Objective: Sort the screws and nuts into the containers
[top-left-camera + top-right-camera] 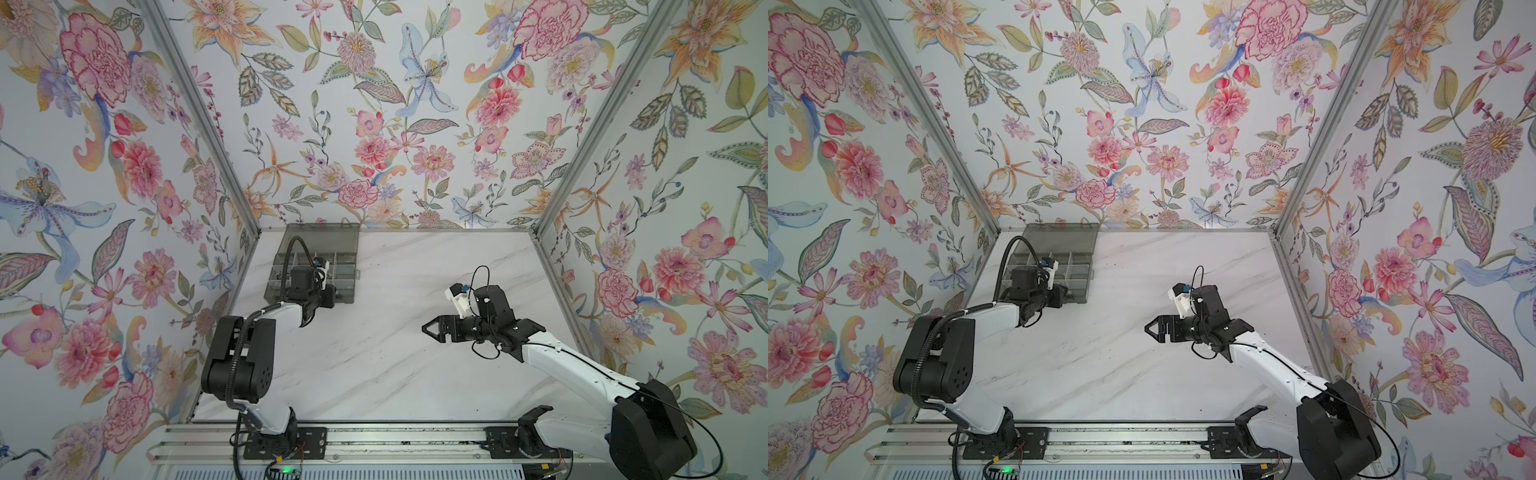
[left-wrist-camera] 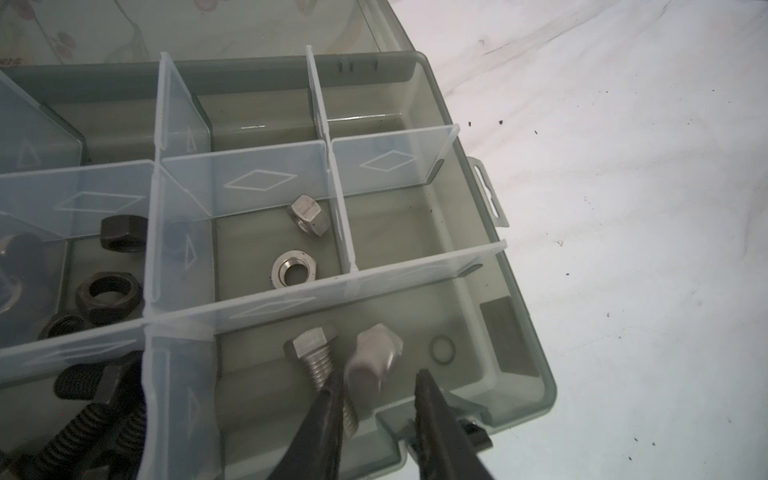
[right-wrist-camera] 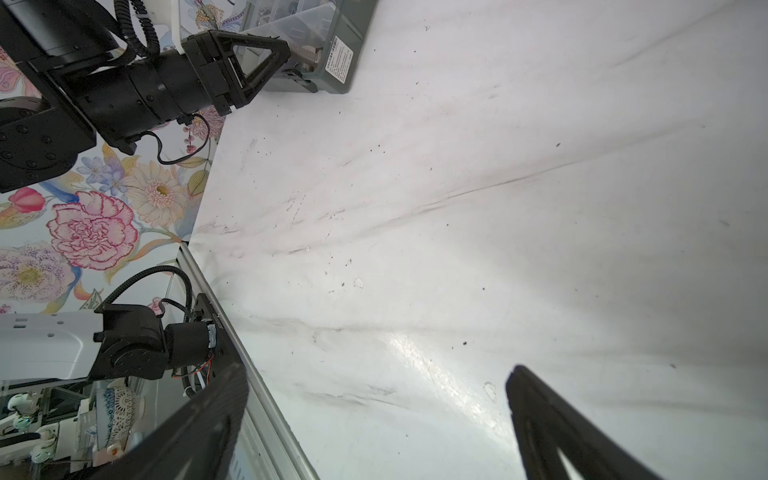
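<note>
The left jaws are being held partly apart over the box [image 2: 519, 340], and a silver screw [image 2: 374, 357] is being let go between them. It is blurred, and its shank is lying close against one finger, so it cannot be told whether it is quite free. It is being pointed head-first away from the jaws, its long axis running roughly along their reach and tilted down into the cell beneath the tips. A second screw [image 2: 309, 353] is lying in that cell just beside the jaws, likewise head-outward. Beyond the divider ahead of the tips, two silver nuts [image 2: 293, 270] are being kept.

A bad landing is probably being risked. The loosed screw may be knocked off the second one and thrown over the low divider among the nuts. It may also be dragged back by the finger over the box's near wall onto the tabletop [image 1: 395, 374].

The right jaws are being held wide and empty above the tabletop, well apart from the box.
</note>
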Motion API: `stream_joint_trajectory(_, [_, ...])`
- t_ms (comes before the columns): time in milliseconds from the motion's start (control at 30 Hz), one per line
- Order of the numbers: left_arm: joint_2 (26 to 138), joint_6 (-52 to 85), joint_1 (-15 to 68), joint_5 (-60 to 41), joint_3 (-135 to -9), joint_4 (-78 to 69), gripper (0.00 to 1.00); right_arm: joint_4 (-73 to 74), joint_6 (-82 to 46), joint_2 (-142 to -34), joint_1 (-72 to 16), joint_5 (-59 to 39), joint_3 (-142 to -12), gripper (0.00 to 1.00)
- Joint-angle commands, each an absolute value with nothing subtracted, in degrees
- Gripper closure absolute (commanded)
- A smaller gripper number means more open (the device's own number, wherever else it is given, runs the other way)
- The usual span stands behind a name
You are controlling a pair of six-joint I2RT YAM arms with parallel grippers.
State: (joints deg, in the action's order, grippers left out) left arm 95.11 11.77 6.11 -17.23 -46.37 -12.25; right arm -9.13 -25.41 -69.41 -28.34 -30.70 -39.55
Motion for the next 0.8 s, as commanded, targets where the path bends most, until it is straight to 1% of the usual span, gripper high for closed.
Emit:
stream_joint_trajectory(0, [95.86,11.65,5.71,-17.3,-47.02,-12.44,0.63,-8.48,-25.75,-68.38,-28.02,-31.38,-39.64,0.01])
stream_joint_trajectory(133, [95.26,12.07,5.71,-16.88,-47.11,-12.04,0.56,-8.52,-25.79,-68.3,-27.86,-31.46,-39.7,0.01])
stream_joint_trajectory(267, [91.84,13.29,5.76,-16.96,-46.11,-12.3,0.43,-8.59,-25.7,-68.07,-27.78,-31.42,-39.56,0.01])
stream_joint_trajectory(300, [90.46,13.6,5.71,-16.81,-45.69,-12.44,0.1,-8.53,-25.5,-67.95,-27.7,-31.38,-39.55,0.01])
stream_joint_trajectory(333, [89.05,13.94,5.7,-16.86,-45.28,-12.43,0.01,-8.61,-25.41,-67.94,-27.69,-31.3,-39.46,0.01])
stream_joint_trajectory(533, [79.8,16.46,5.67,-16.42,-41.04,-12.62,0.01,-8.61,-24.21,-68.0,-27.4,-31.29,-39.46,0.01])
stream_joint_trajectory(767, [65.77,20.16,5.71,-12.35,-31.1,-16.41,0.01,-9.42,-19.17,-66.6,-27.21,-29.38,-39.38,0.01])
